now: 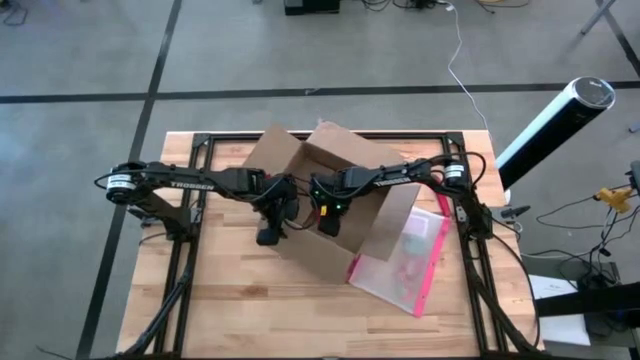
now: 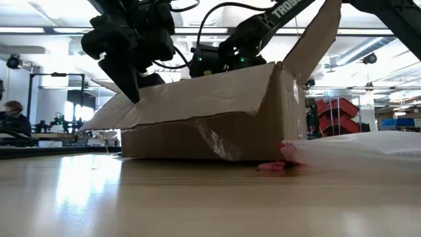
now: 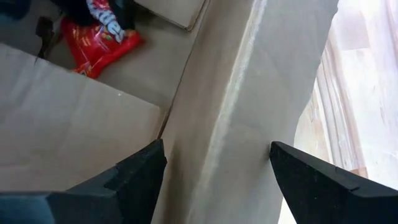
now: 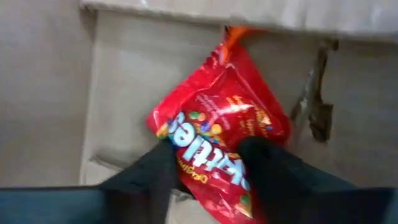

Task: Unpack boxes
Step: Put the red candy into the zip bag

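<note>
The box [image 1: 330, 195] sits mid-bench. The right pincer [image 4: 208, 163] pinches a red candy bag [image 4: 217, 134] inside; a thin grip could drop it. The left pincer [image 3: 214, 168], spread, straddles the six-o'clock wall.

The brown cardboard box [image 1: 330, 215] sits mid-table, flaps open, a red candy bag [image 4: 217, 146] inside.
</note>
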`<action>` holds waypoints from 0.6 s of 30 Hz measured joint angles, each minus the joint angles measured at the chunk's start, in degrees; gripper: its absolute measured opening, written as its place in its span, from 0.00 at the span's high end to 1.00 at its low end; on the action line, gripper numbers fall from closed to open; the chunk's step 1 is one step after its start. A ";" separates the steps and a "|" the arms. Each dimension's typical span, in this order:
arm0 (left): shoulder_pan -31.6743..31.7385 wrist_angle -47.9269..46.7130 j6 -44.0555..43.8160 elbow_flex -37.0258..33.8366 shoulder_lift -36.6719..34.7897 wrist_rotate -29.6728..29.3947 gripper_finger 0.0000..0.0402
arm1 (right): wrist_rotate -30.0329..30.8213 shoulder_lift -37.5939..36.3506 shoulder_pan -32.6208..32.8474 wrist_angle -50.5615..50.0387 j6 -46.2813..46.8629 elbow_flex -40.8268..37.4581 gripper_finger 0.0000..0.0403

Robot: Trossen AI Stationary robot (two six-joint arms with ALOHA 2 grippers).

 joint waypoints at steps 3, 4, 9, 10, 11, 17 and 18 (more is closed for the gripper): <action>-0.02 0.01 0.03 0.04 -0.03 0.00 0.31 | 0.60 -1.13 -0.16 -0.61 -0.49 -0.10 0.87; 0.01 0.01 0.03 0.04 -0.07 0.00 0.31 | 0.70 -1.67 -0.31 -0.75 -0.62 -0.12 0.93; 0.02 -0.44 0.18 0.07 -0.09 -0.13 0.31 | 3.34 -4.01 -0.51 -2.29 -0.74 -0.19 0.95; 0.02 -0.59 0.20 0.07 -0.09 -0.17 0.31 | 3.51 -4.58 -0.60 -2.66 -0.75 -0.19 0.96; 0.00 -0.64 0.20 0.07 -0.09 -0.19 0.31 | 3.50 -5.28 -0.70 -3.28 -0.73 -0.16 0.97; 0.04 -1.12 0.20 0.07 -0.11 -0.24 0.31 | 4.01 -9.93 -0.81 -5.16 0.41 -0.19 0.99; 0.11 -1.12 0.20 0.07 -0.11 -0.24 0.31 | 4.12 -10.84 -0.81 -5.17 0.63 -0.19 0.99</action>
